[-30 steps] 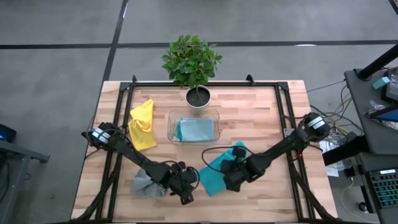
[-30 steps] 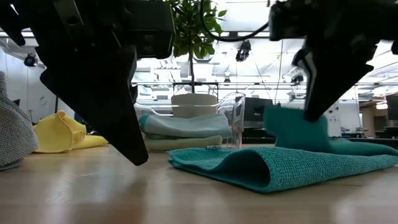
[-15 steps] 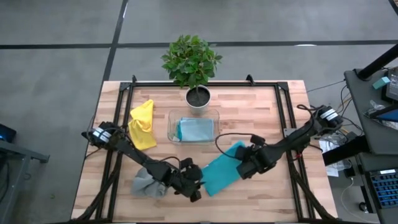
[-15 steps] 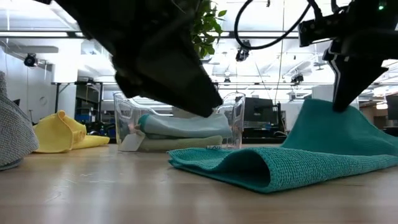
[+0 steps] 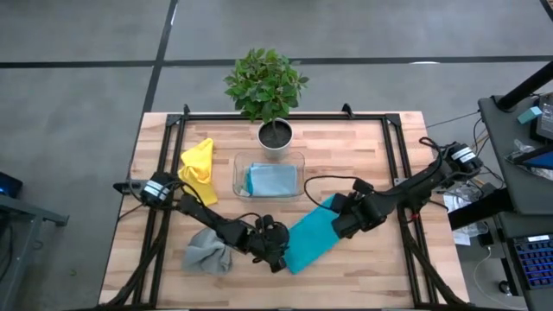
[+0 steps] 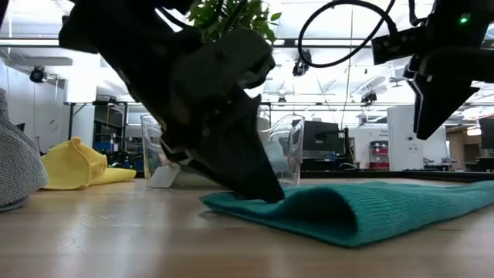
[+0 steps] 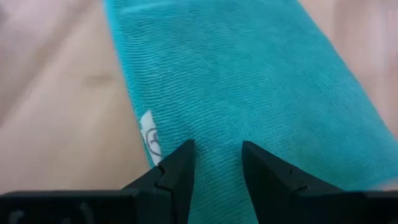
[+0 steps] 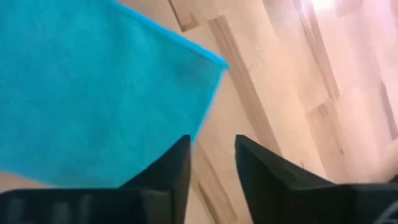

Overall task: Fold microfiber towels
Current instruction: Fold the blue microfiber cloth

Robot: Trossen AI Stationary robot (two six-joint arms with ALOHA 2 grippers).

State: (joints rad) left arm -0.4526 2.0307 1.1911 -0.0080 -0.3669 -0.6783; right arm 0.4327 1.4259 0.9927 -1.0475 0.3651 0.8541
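Fingers (image 7: 180,171) parted — both grippers over teal towel (image 5: 311,240).

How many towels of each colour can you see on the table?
Yellow towel: 1
Grey towel: 1
Teal towel: 1
Light blue towel, in the clear tray: 1
Pale green towel, in the clear tray: 1
Total: at least 5

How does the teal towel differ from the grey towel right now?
The teal towel lies flat in a long folded strip near the table's middle front; the grey towel sits crumpled in a heap toward the left front. The left tool rests on the teal towel's near end; nothing touches the grey one. Both lie on the wooden table.
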